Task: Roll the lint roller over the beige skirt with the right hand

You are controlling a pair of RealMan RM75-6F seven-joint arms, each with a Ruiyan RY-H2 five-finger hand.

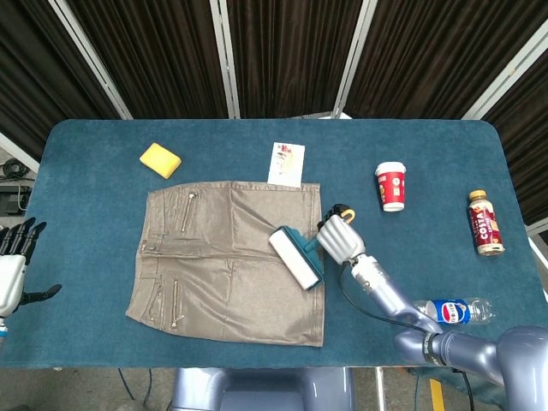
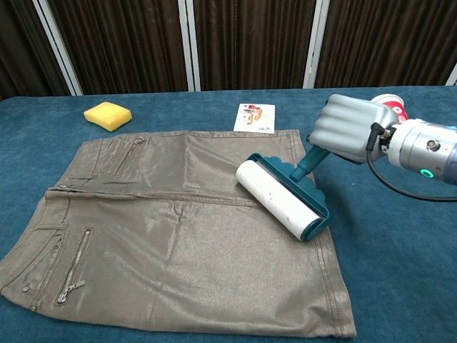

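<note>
The beige skirt [image 1: 231,248] [image 2: 171,229] lies flat on the blue table, with zips on its left half. My right hand [image 1: 338,238] [image 2: 350,128] grips the teal handle of the lint roller [image 1: 295,258] [image 2: 280,198], just past the skirt's right edge. The white roll rests on the skirt near that right edge, lying diagonally. My left hand [image 1: 13,270] hangs off the table's left edge, fingers spread and holding nothing; the chest view does not show it.
A yellow sponge [image 1: 160,160] [image 2: 107,115] and a small card [image 1: 286,163] [image 2: 255,116] lie beyond the skirt. A red paper cup [image 1: 391,186], a brown drink bottle [image 1: 485,223] and a lying water bottle [image 1: 445,312] sit to the right.
</note>
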